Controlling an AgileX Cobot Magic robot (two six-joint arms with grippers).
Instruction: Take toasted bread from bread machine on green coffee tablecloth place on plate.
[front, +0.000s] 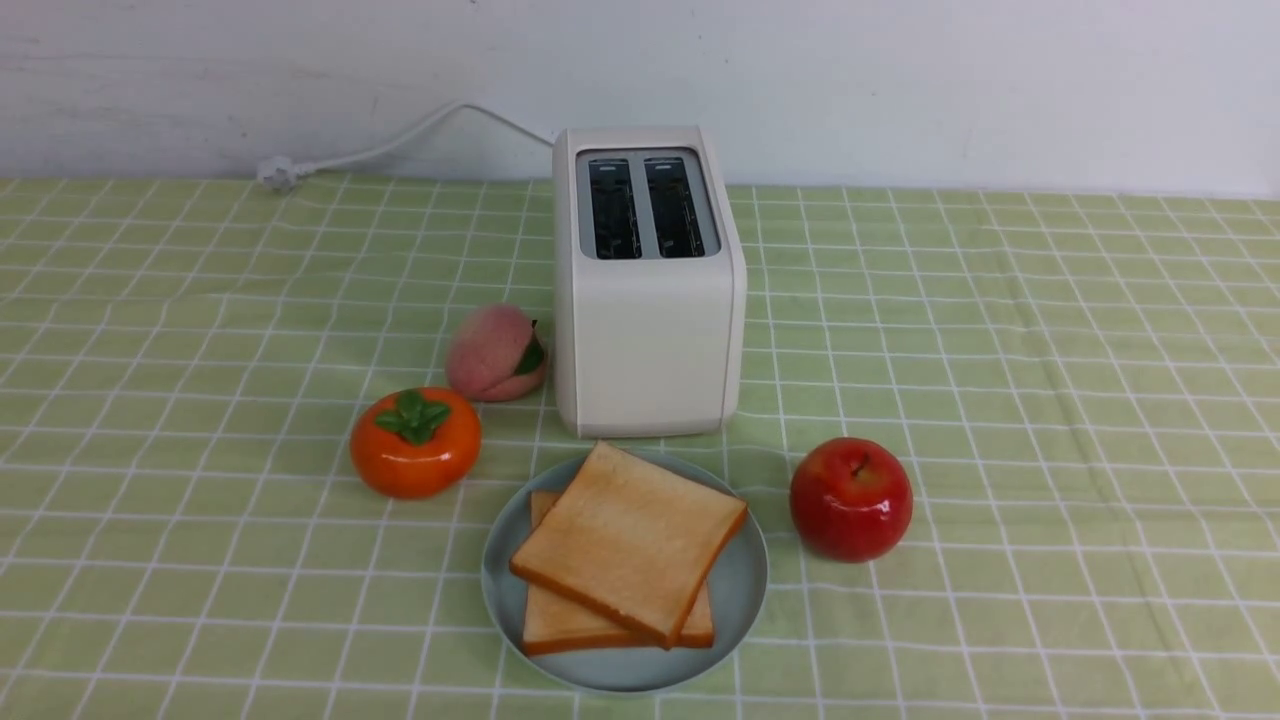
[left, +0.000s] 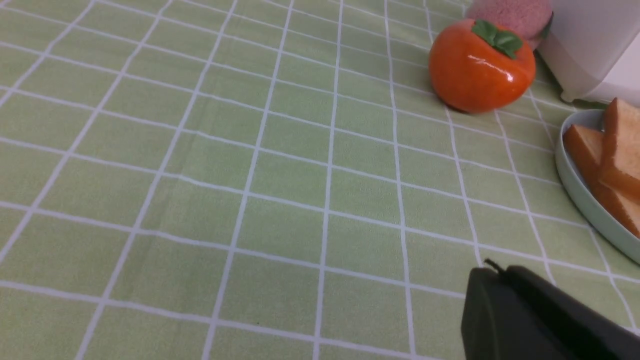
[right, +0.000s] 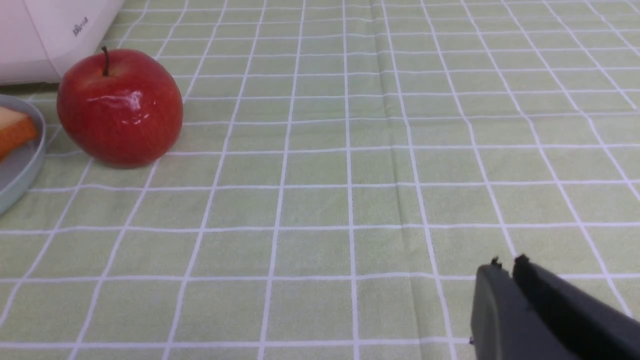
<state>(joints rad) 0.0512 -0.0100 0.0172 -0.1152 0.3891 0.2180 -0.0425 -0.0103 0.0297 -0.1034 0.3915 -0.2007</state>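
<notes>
Two slices of toasted bread (front: 630, 535) lie stacked on the pale blue plate (front: 745, 580), the upper one turned askew over the lower (front: 560, 625). The plate sits on the green coffee tablecloth (front: 1000, 350) just in front of the cream bread machine (front: 645, 340), whose two slots look empty. Neither arm shows in the front view. My left gripper (left: 495, 270) is shut and empty, low over bare cloth to the left of the plate (left: 580, 195). Over the cloth right of the apple, my right gripper (right: 506, 261) holds nothing, its fingers together but for a thin slit at the tips.
An orange persimmon (front: 415, 442) and a pink peach (front: 495, 352) sit left of the bread machine. A red apple (front: 850, 497) stands right of the plate. The white power cord (front: 400, 145) trails back left to the wall.
</notes>
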